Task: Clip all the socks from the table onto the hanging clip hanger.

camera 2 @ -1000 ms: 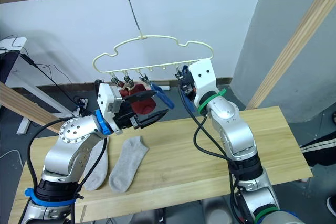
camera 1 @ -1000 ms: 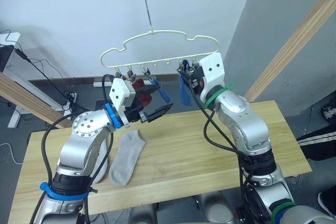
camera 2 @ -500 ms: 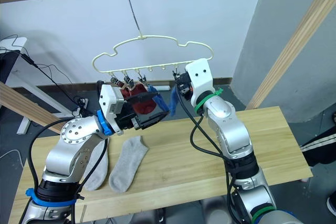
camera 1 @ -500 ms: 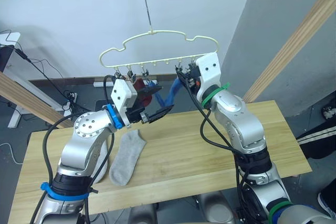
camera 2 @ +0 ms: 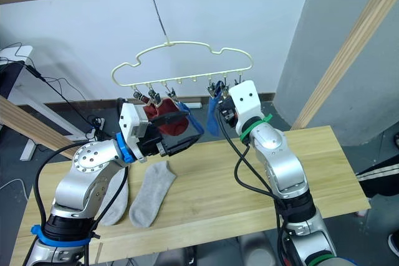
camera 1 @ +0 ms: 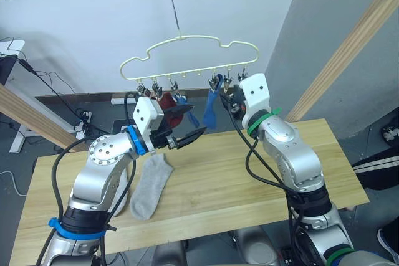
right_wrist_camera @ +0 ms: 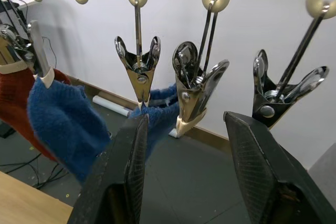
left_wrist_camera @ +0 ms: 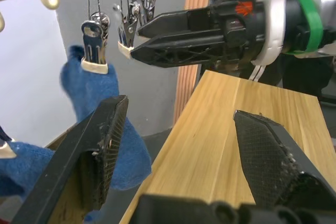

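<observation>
Red and blue socks [camera 2: 167, 121] hang clipped on the clip hanger [camera 1: 187, 51], two grey socks [camera 1: 151, 185] remain on the table [camera 1: 249, 179] at left, and both the left gripper [camera 1: 184, 128] and right gripper [right_wrist_camera: 194, 182] stand apart, empty.

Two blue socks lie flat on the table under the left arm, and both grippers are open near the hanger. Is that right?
Not quite: the two socks on the table are grey, as the left eye view shows; the blue ones hang on the hanger. Both grippers, left and right, are open.

Grey socks [camera 1: 151, 186] on table [camera 1: 249, 179]
</observation>
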You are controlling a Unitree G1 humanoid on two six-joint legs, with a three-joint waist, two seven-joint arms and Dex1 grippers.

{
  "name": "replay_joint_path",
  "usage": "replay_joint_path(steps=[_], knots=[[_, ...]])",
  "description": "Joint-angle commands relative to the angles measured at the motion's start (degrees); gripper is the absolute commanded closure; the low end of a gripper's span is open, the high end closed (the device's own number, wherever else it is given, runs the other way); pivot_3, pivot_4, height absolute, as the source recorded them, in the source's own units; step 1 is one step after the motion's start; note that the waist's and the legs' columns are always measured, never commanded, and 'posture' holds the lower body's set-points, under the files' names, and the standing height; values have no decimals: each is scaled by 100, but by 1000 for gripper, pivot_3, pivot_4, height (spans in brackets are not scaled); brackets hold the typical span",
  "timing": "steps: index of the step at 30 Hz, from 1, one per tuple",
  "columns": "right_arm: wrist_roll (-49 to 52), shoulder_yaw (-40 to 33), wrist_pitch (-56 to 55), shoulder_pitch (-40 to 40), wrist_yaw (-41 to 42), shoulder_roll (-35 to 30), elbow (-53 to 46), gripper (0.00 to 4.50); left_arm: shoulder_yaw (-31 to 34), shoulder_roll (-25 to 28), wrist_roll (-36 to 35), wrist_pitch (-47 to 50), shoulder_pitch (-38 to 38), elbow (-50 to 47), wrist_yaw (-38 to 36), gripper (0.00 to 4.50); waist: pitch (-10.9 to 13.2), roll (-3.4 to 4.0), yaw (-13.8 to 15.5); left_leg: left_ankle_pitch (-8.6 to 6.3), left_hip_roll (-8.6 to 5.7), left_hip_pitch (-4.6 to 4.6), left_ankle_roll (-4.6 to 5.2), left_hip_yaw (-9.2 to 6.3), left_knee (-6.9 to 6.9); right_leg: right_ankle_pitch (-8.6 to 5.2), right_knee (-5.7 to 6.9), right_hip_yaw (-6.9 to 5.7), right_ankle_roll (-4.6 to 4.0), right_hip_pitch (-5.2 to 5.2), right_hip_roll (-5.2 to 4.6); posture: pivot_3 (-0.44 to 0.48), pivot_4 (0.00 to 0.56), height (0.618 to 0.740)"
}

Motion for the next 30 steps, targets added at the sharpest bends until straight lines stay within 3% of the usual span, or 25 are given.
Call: replay_joint_path(steps=[1,3,6,30], knots=[[-76,-63,-241,-203,-100,113,50,2125,45,-20,2,-131,-63,-41,-16,940,0,0,0,0,0,0,0,0,1,0,0,1,0,0,0,-215,193,714],[-96,-82,-274,-232,-120,173,103,2125,50,-14,1,-135,-62,-40,-15,940,0,0,2,0,0,0,0,-1,1,0,0,0,0,1,0,-215,193,714],[-120,-105,-255,-232,-131,231,126,2626,49,-10,10,-134,-64,-39,-3,940,0,0,3,0,1,-1,0,-1,1,1,1,-1,0,0,0,-212,192,714],[-239,-153,-661,-528,-397,605,640,2626,29,-25,42,-100,-116,-52,61,940,0,0,2,0,2,-2,0,-2,1,1,1,-1,0,0,-2,-208,193,714]])
